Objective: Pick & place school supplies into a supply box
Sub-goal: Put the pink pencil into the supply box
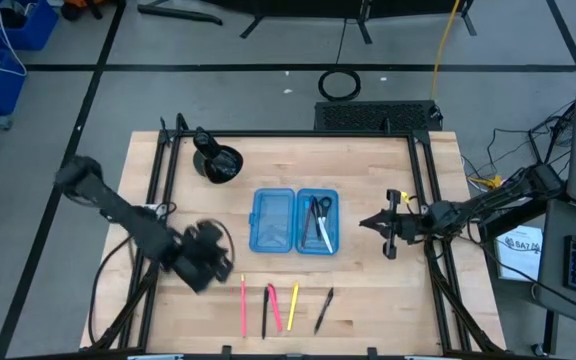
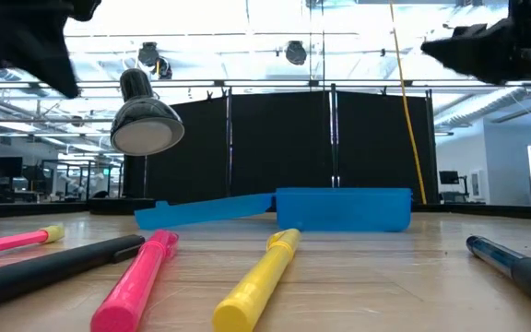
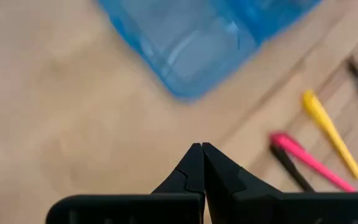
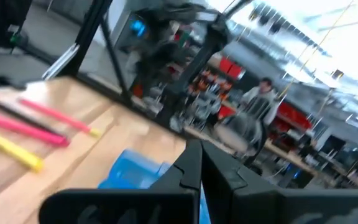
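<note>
In the high view, the left gripper [image 1: 206,262] is seen at lower left of centre, its fingers pressed together and empty. Along the bottom edge, the pens [image 1: 278,307] are laid in a row on the table [image 1: 368,280]. At centre, the open supply box [image 1: 295,221] is seen with scissors [image 1: 319,212] in its right half. At right, the right gripper [image 1: 383,227] is found closed and empty.
</note>
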